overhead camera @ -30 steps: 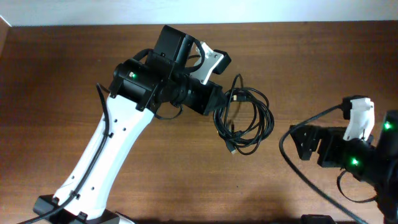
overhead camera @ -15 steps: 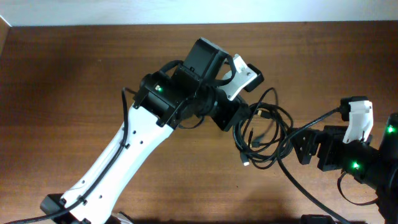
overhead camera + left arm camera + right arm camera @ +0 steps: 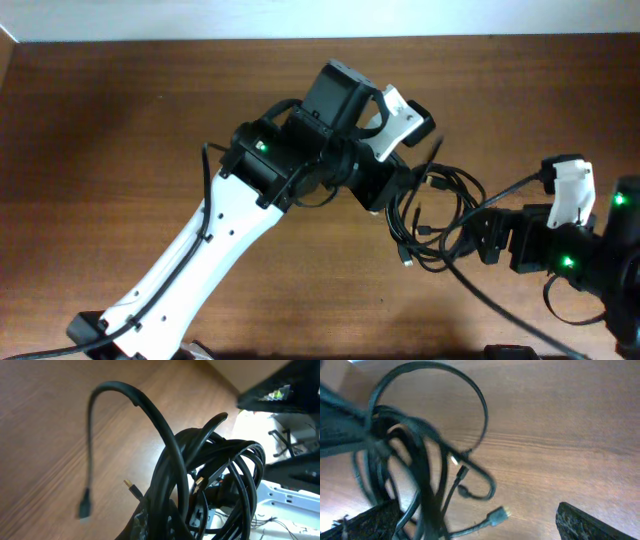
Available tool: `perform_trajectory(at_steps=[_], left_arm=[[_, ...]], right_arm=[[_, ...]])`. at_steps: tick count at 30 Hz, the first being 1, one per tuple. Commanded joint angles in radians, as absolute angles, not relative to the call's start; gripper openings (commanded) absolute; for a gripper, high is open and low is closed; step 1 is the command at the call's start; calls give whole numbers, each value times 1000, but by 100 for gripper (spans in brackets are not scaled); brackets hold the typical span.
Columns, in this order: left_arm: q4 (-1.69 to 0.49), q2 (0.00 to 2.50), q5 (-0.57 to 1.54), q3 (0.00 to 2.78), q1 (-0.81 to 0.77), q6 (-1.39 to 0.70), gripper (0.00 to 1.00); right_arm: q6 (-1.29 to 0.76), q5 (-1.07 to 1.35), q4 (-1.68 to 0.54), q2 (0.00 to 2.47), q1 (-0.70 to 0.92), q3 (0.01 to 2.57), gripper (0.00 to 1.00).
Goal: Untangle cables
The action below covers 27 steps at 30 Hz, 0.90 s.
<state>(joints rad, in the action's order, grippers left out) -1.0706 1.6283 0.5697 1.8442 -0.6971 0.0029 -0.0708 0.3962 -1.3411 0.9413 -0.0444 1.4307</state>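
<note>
"What's biggest here?"

"The brown wooden desk. The white left arm reaches across its middle. The dark right arm sits low at the right edge."

"And the cables?"

"They're one tangled black bundle between the two arms. The left jaws are clamped together on its near end. Whether the lowest loops touch the wood, I cannot tell."

"The right jaws?"

"They're spread wide and grip nothing. The bundle hangs just ahead of them, closer to one finger than the other."

"Any loose ends?"

"One cord arcs out and ends in a dark plug. A gold-tipped plug pokes out beside the coil."
</note>
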Motion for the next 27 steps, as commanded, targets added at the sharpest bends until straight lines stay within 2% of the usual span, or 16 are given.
perform_trajectory(at_steps=[1,10,15,27], left_arm=[[-1060,1600,610,1871,-709,-3,0],[-1065,1600,606,1871,-709,-3,0],[-1071,1600,606,1871,-709,-1,0],[-1062,1600,617,1871,-709,3,0]], right_arm=[[-60,327,-1350,976,-46,1448,99],[-60,293,-1343,1024,-47,1448,99],[-113,158,-1340,1024,-47,1448,99],[-113,70,-1355,1034,-47,1448,99]])
